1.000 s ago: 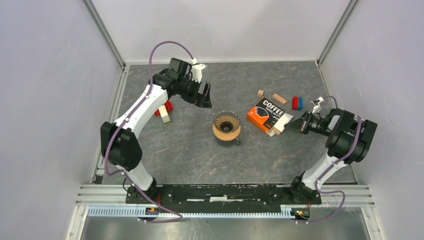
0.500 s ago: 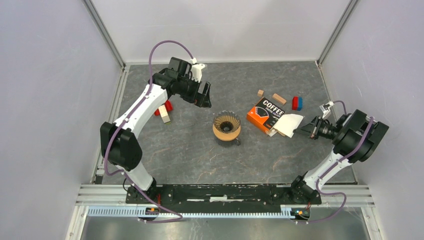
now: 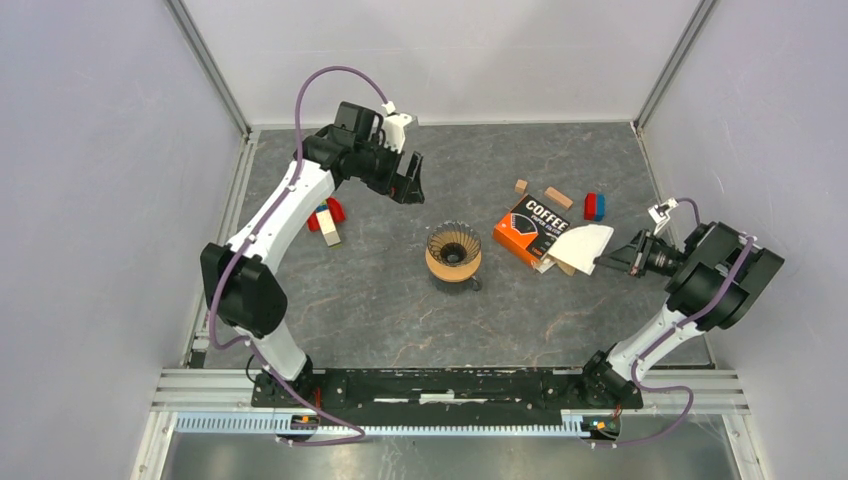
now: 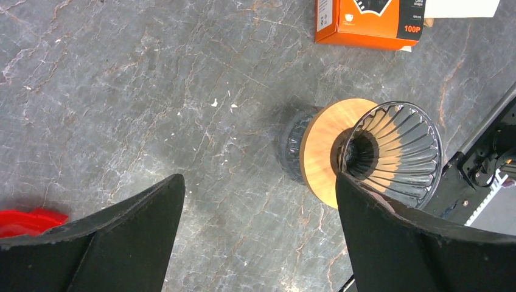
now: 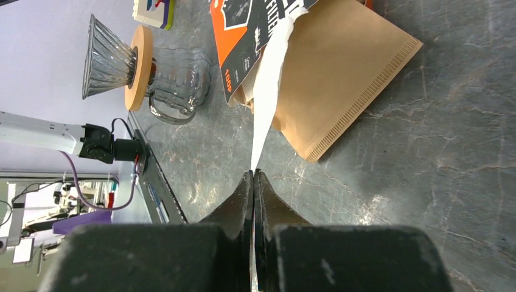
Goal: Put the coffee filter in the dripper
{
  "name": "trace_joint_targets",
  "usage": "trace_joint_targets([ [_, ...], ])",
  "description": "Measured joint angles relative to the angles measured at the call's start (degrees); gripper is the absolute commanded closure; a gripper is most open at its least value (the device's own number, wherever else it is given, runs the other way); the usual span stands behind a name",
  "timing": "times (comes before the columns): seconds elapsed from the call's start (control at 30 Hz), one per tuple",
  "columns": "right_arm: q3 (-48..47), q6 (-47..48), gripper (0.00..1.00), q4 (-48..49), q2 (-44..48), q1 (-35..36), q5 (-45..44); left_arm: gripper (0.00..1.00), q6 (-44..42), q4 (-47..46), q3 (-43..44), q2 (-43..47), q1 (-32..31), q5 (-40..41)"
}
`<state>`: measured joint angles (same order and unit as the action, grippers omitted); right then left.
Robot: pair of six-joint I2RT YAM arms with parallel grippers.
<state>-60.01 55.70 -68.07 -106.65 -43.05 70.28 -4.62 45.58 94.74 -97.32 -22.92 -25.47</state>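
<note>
The dripper [image 3: 453, 243] stands about in the middle of the table [image 3: 350, 300], which has a grey surface with pale veins like marble. The dripper is a dark, see-through cone with fine ribs that run down to its narrow hole. It sits in a flat tan ring [image 4: 319, 149] that looks like wood, on top of a clear ribbed glass jug [image 5: 179, 73] with a handle.

To the right of the dripper lies a flat orange box [image 3: 528, 228] of cardboard. Its black panel carries "COFFEE" in white letters, and its side reads "100P". Brown paper filters [image 5: 341, 79] with a crimped seam stick out of its open end, on the side away from the dripper.

The coffee filter [image 3: 585, 245] is still further right of the dripper, well apart from it. It is thin white paper, fan-shaped from above. The right gripper [image 3: 603, 262] pinches its edge between black fingers pressed flat together. The other end reaches the open end of the box; I cannot tell if it is free of it.

The left gripper [image 3: 408, 180] hangs behind and to the left of the dripper, with its fingers spread wide and nothing between them.

Small red, blue and wooden blocks [image 3: 594, 207] lie behind the box, and others to the left of the dripper.
</note>
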Motion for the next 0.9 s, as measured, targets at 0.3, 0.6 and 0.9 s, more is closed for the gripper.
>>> trace_joint_targets([
  [0.3,-5.3,0.6,1.0,-2.1,0.8,-1.5,0.0,0.0,0.0,1.0,0.7,-1.0,0.0,0.0],
  [0.6,-5.8,1.2,1.0,-2.8,4.1,-1.6,-0.9,0.0,0.0,1.1,2.0,-2.1,0.0,0.0],
  [0.9,-5.8,2.3,1.0,-3.0,10.2,-1.6,-2.8,0.0,0.0,1.1,3.7,-2.6,0.0,-0.1],
])
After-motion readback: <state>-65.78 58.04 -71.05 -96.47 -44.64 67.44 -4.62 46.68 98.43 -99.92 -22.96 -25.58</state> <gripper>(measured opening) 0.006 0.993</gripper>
